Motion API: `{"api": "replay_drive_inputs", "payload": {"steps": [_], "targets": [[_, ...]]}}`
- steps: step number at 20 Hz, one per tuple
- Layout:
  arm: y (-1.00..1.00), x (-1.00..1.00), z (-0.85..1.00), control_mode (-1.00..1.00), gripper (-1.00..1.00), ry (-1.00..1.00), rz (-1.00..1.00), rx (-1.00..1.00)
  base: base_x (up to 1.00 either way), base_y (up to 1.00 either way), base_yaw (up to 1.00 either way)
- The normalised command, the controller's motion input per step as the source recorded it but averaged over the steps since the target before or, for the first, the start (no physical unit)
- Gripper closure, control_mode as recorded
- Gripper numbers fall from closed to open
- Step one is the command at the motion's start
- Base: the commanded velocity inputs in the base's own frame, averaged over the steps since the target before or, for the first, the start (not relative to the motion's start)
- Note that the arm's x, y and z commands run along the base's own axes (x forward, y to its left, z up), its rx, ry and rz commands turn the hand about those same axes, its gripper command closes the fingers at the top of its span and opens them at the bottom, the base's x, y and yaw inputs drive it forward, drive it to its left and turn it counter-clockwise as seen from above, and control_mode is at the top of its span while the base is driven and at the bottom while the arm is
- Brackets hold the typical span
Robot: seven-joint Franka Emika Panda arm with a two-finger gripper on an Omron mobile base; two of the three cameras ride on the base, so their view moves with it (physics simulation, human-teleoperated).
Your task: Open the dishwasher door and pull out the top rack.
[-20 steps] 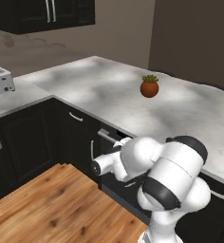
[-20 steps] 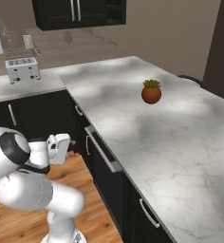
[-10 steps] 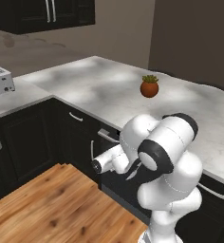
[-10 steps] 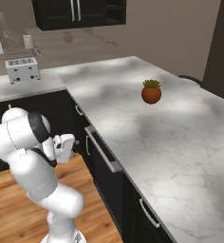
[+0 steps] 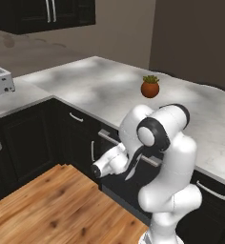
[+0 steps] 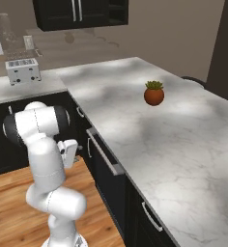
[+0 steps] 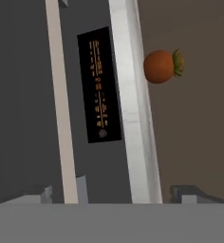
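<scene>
In the hand view the 2 small dark finger tips of the gripper [image 7: 111,193] show at about 7 and 5 o'clock, set well apart and pinching nothing, so I read them as spread. Just beyond them the silver bar handle [image 7: 60,102] runs as 1 long pale strip from about 6 toward 11 o'clock, crossing the space between the fingers but much nearer the 7 o'clock finger than the other. The bar's long axis lies across the line joining the 2 tips, which suits a grasp, though the hand looks off-centre and likely needs to shift toward the bar before closing; that is a judgement. Whether the tips already reach the bar cannot be told. Behind the bar is the dishwasher door [image 7: 19,95], which looks shut, with a black control panel [image 7: 99,92] lettered in orange, then the pale counter edge [image 7: 133,104]. In the left base view the gripper [image 5: 101,167] sits in front of the middle of the handle [image 5: 109,138], below the marble counter [image 5: 100,90]. Farther off, a small potted plant [image 5: 150,86] stands on the counter, and a toaster [image 5: 0,81] is at 9 o'clock. The top rack is hidden inside.
</scene>
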Motion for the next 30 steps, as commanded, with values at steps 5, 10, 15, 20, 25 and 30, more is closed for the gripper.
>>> {"api": "replay_drive_inputs", "payload": {"steps": [5, 10, 15, 20, 25, 30], "targets": [[0.0, 0.16, -0.21, -1.0, -1.0, 0.0, 0.0, -0.02, 0.0, 0.0, 0.0], [-0.06, 0.21, -0.14, -1.0, -1.0, 0.0, 0.0, 0.0, 0.0, 0.0, 0.0], [-0.1, 0.28, -0.09, -1.0, -1.0, 0.0, -0.01, 0.0, 0.0, 0.0, 0.0], [-0.19, 0.29, -0.07, -1.0, -1.0, 0.0, -0.02, 0.0, 0.0, 0.0, 0.0], [-0.17, 0.3, -0.11, -1.0, -1.0, 0.0, 0.0, 0.0, 0.0, 0.0, 0.0], [-0.11, 0.29, -0.18, -1.0, -1.0, 0.0, 0.0, 0.0, 0.0, 0.0, 0.0]]}}
